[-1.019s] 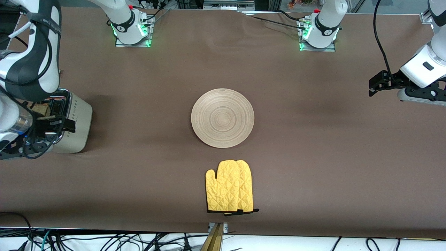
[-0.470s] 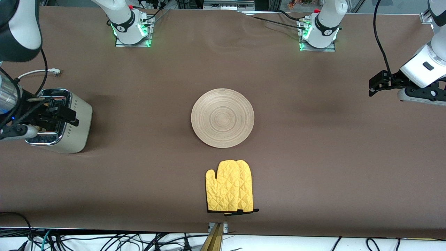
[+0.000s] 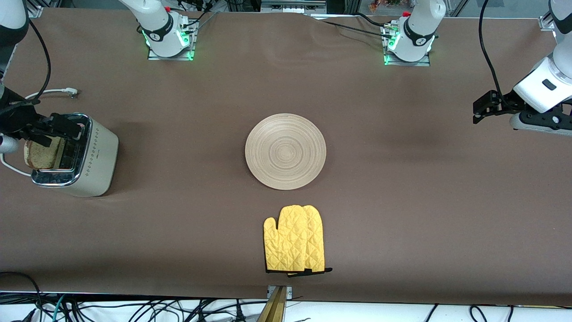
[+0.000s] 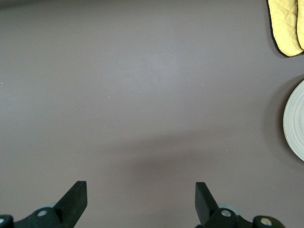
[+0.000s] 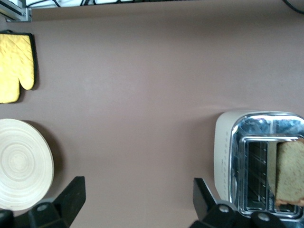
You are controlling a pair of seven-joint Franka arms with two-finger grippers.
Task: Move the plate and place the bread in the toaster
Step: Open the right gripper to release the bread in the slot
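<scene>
Since the bread (image 3: 42,154) already stands in a slot of the toaster (image 3: 91,156) at the right arm's end of the table, that half looks done. The plate (image 3: 285,151) sits mid-table, just farther from the camera than a yellow oven mitt (image 3: 294,239). The right gripper (image 5: 137,202) hangs above the toaster, jaws wide and empty. The left gripper (image 4: 141,202) waits over its own end, also wide open, so not much seems left.

Robotics lab, two arm bases (image 3: 167,38) bolted to a brown-covered bench (image 3: 402,201), loose cables (image 3: 134,308) along its edge
</scene>
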